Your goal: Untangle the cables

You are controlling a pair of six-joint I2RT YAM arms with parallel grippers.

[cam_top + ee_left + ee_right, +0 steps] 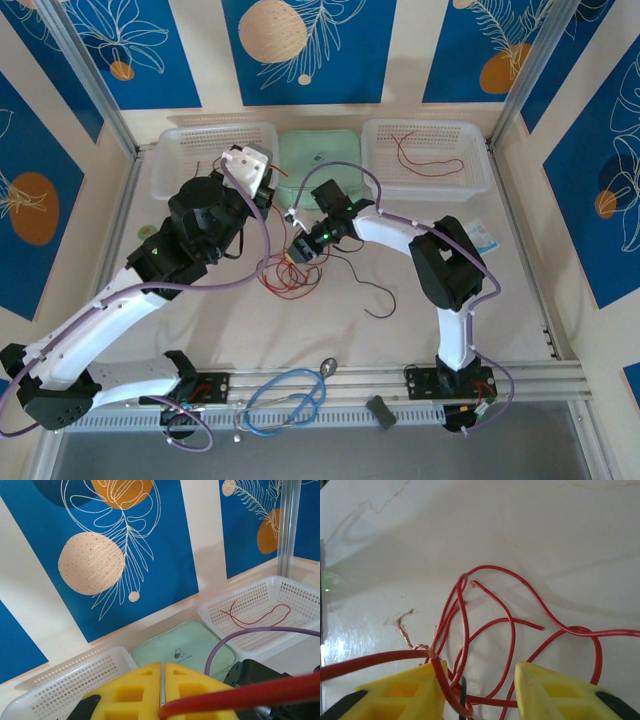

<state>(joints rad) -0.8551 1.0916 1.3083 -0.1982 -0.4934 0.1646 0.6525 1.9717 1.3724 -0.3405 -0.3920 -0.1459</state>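
A tangle of red cables (290, 278) lies mid-table, and a thin black cable (372, 296) trails off to its right. My right gripper (296, 255) hangs low over the tangle. In the right wrist view it (474, 666) is open, with red loops (510, 630) and a short bit of black cable (463, 696) between the yellow fingers. One red cable with a bare copper end (420, 648) crosses the left finger. My left gripper (262, 172) is raised near the back. Its fingers (163, 667) are shut on a red cable (240, 692) that runs off to the right.
Two white baskets stand at the back, the left one (215, 150) and the right one (425, 185), which holds a red wire (425, 160). A green pad (320, 155) lies between them. A light-blue looped cable (285, 400) and a small dark block (380, 410) sit on the front rail.
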